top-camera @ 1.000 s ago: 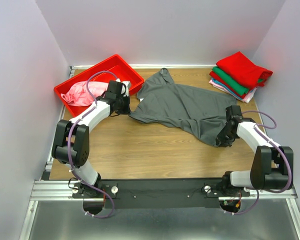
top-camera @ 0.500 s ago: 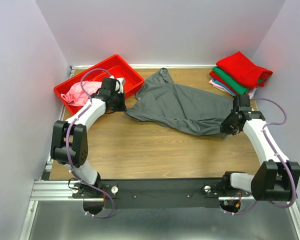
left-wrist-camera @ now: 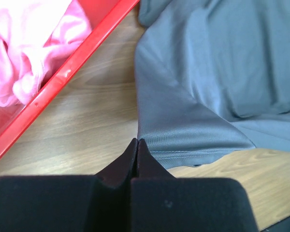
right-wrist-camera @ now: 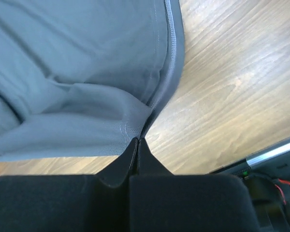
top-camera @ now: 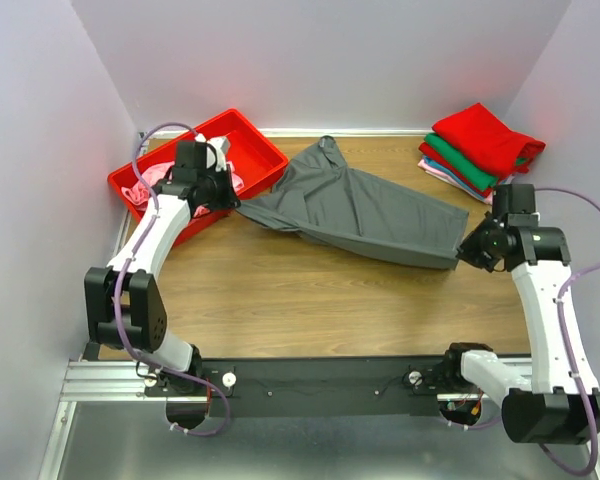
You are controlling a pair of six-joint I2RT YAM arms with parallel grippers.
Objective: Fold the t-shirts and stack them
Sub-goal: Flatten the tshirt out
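Observation:
A dark grey t-shirt [top-camera: 355, 208] is stretched between my two grippers above the wooden table, its collar end resting near the red bin. My left gripper [top-camera: 232, 203] is shut on the end of one sleeve, beside the red bin. My right gripper [top-camera: 464, 252] is shut on its right hem corner [right-wrist-camera: 135, 128], raised off the table. A pink t-shirt [top-camera: 150, 182] lies in the red bin and shows in the left wrist view [left-wrist-camera: 34, 48]. Folded red, green and pale pink t-shirts [top-camera: 480, 150] are stacked at the back right.
The red plastic bin [top-camera: 265, 157] stands at the back left, its rim [left-wrist-camera: 72, 72] close to my left gripper. Whitish walls enclose the table on three sides. Bare wood [top-camera: 310, 300] lies in front of the shirt.
Both grippers have lifted and pulled apart, the left toward the bin, the right toward the right edge. The grey shirt is still spread out, but its front edge has been lifted taut.

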